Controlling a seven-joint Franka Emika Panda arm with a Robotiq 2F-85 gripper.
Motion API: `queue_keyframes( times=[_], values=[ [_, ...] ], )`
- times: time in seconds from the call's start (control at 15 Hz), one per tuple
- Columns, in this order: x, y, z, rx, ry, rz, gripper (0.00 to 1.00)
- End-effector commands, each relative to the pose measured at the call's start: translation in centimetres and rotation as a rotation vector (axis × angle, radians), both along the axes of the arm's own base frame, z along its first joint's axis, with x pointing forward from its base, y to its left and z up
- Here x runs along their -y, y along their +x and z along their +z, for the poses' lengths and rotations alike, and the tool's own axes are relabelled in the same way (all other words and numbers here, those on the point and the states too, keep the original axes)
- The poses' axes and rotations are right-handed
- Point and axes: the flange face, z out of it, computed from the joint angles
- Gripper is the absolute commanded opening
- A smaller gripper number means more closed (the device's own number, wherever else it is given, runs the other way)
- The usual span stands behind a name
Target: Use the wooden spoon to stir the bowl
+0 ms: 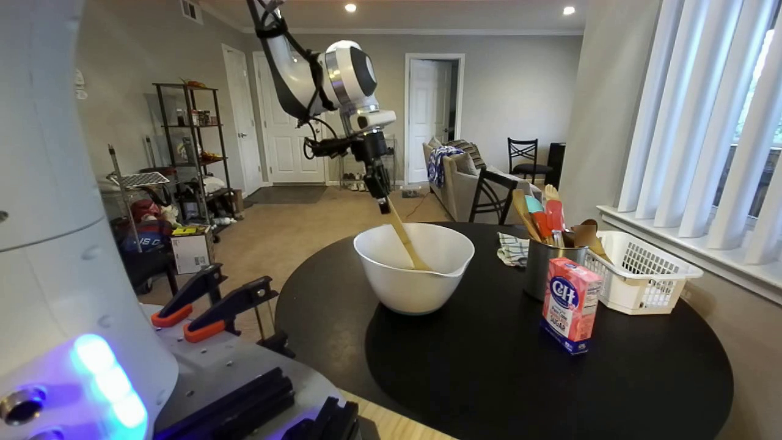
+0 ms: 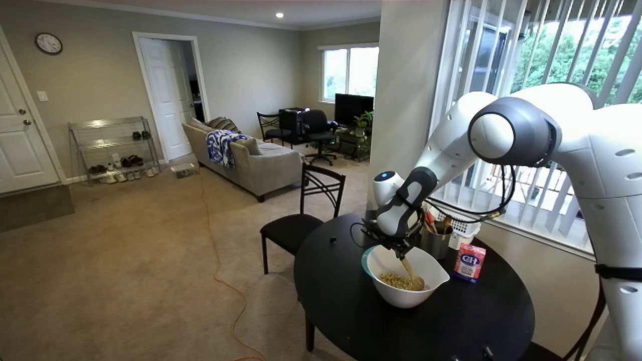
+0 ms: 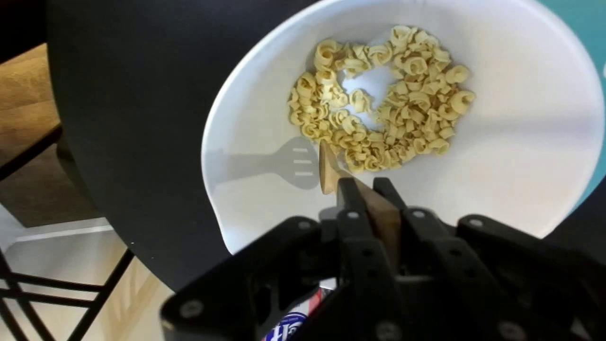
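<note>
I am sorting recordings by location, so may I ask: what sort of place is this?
Most likely a home, in a living and dining area: it has a sofa, a shoe rack and a round table.

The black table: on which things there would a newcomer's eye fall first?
Most likely on the large white bowl on the black table, with the gripper holding the wooden spoon slanting down into it. The wrist view shows curled yellow pasta in a ragged ring at the bowl's bottom. The pink sugar box stands upright near the metal utensil holder.
</note>
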Motion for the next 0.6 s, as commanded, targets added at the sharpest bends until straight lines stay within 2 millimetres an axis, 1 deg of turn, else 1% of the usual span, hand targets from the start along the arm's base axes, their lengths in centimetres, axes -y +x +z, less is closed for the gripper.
queue_keyframes(
  times=[0.0,0.33,0.53],
  values=[
    [-0.3,-0.7,-0.1,-0.092,-0.017,-0.08,0.05],
    [-1.4,-0.6,0.1,-0.167,0.106,-0.097,0.05],
    [-1.4,-0.2,0.3,-0.164,0.19,-0.098,0.05]
  ],
)
